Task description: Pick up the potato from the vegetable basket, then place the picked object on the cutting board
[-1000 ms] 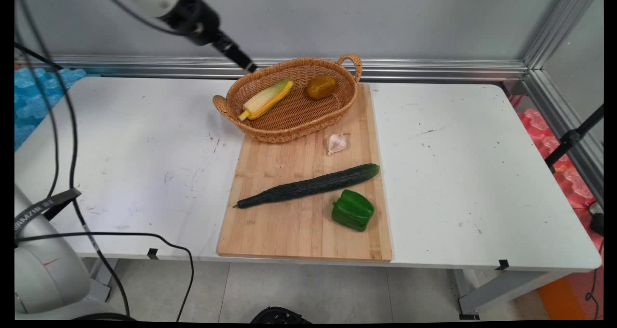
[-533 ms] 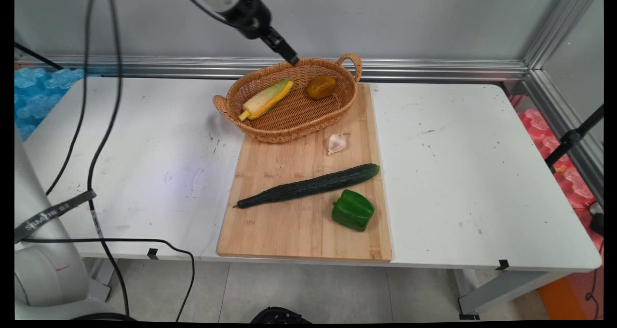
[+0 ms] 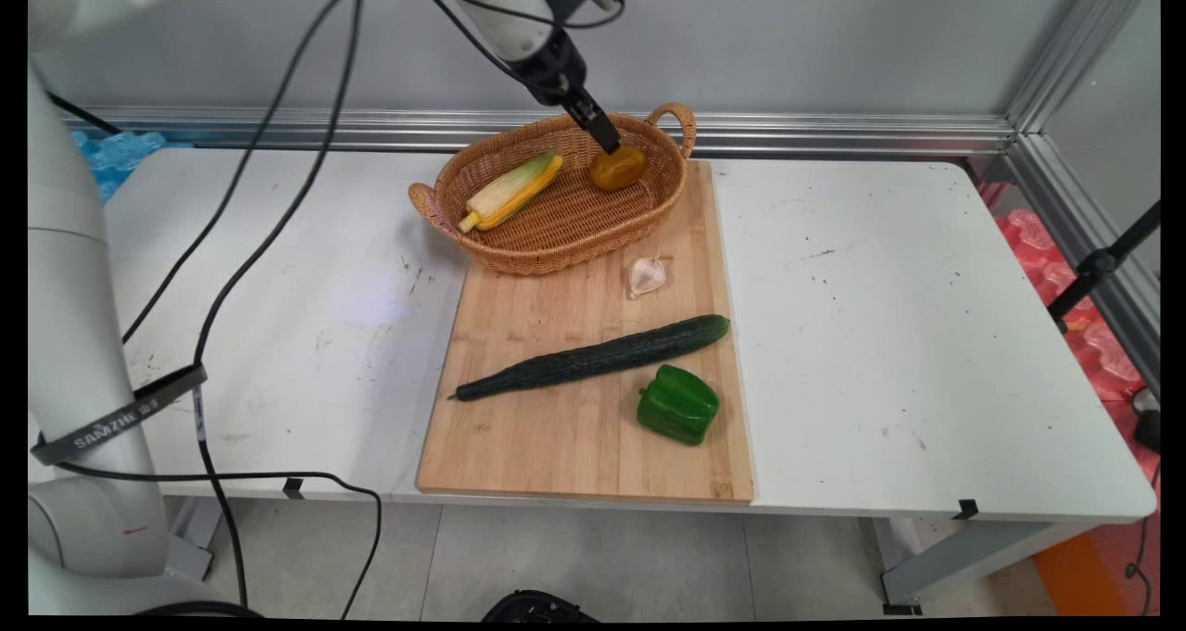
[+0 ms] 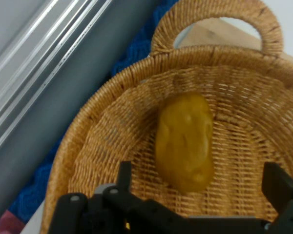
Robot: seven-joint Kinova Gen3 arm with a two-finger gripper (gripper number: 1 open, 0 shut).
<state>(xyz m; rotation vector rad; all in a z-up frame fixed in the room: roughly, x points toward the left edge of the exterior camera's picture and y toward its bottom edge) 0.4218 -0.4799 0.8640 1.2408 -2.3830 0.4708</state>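
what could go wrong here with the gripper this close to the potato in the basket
1. The open gripper hangs just above the potato, whose rounded, smooth-looking surface might slip or roll from between the fingers.
2. The potato lies near the basket's far wall and handle; a finger may well catch the wicker and drag or tip the basket.
3. If the basket shifts, the corn in it could roll.
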